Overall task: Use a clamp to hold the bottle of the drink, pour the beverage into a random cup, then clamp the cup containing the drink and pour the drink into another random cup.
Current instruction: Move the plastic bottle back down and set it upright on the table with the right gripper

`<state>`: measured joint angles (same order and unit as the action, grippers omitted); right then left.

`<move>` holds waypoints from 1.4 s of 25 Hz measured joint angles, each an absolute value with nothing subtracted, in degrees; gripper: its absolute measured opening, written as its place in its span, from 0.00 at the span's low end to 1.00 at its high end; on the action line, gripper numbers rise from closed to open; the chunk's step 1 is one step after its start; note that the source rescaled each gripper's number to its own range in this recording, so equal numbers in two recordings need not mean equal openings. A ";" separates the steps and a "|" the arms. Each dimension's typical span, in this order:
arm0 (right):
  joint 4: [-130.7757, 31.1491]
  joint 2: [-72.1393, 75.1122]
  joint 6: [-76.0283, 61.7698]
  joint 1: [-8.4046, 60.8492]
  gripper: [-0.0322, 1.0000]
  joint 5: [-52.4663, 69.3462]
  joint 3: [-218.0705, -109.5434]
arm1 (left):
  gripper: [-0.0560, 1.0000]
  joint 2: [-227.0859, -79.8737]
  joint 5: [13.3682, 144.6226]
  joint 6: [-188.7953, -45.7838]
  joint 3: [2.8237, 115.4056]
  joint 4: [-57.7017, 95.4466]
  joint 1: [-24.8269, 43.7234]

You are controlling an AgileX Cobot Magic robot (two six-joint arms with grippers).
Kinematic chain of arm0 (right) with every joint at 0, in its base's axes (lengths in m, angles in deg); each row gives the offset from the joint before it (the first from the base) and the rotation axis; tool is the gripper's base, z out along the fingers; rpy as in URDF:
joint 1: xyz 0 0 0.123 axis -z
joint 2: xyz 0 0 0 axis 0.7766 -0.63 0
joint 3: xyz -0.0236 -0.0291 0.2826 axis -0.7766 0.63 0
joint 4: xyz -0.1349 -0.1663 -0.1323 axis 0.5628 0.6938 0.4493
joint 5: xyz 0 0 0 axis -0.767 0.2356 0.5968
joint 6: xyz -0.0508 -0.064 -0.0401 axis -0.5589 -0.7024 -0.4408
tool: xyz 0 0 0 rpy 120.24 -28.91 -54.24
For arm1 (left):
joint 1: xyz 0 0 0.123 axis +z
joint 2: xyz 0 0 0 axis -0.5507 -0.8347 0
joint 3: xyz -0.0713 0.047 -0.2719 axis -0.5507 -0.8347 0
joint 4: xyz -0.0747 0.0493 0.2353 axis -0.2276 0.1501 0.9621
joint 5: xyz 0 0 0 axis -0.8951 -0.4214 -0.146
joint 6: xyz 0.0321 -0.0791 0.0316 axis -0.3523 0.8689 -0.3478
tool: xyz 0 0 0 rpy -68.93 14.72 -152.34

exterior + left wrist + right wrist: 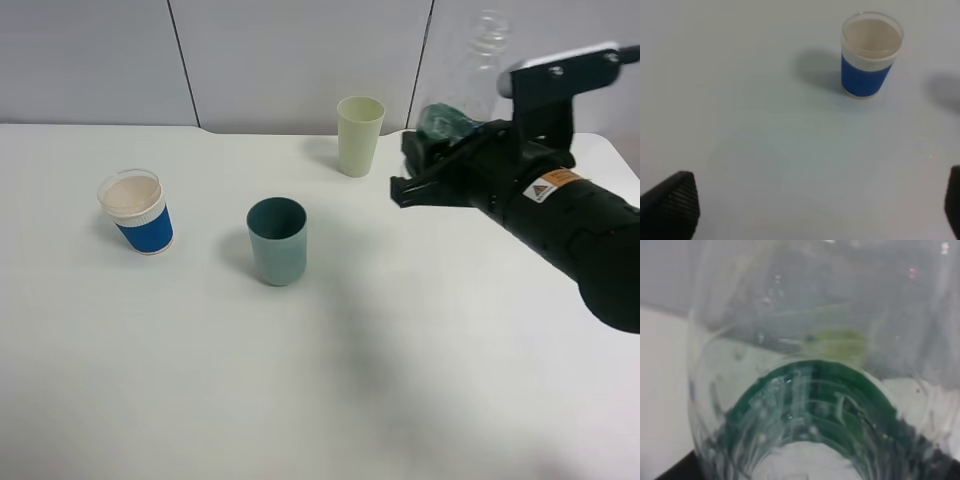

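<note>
My right gripper (pixel 425 168) is shut on a clear plastic bottle with a green label (pixel 447 124). It holds the bottle above the table at the right, neck up toward the wall. In the right wrist view the bottle (pixel 810 390) fills the frame and hides the fingers. A pale green cup (pixel 359 135) stands just left of the bottle, and a teal cup (pixel 277 240) stands mid-table. A clear cup with a blue sleeve (pixel 138 212) stands at the left and looks beige inside. My left gripper (pixel 812 210) is open and empty, well short of the blue-sleeved cup (pixel 871 55). It is out of the exterior view.
The white table (pixel 320 400) ends at a grey panelled wall (pixel 300 60) behind the cups. The right arm's black body (pixel 580 230) hangs over the table's right side. All three cups stand upright and apart.
</note>
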<state>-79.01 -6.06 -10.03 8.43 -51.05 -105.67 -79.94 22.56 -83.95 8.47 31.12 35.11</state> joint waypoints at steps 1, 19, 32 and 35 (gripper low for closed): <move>-81.61 -6.06 -10.14 8.43 0.06 -52.88 -104.84 | 1.00 -79.94 22.56 -83.95 8.47 31.12 35.11; -82.83 -14.82 -10.52 8.43 0.06 -59.93 -105.40 | 1.00 -79.94 22.56 -83.95 8.47 31.12 35.11; -80.80 -26.59 -10.73 8.43 0.06 -59.21 -111.85 | 1.00 -79.94 22.56 -83.95 8.47 31.12 35.11; -80.80 -29.62 -10.20 8.43 0.06 -59.62 -112.67 | 1.00 -79.94 22.56 -83.95 8.47 31.12 35.11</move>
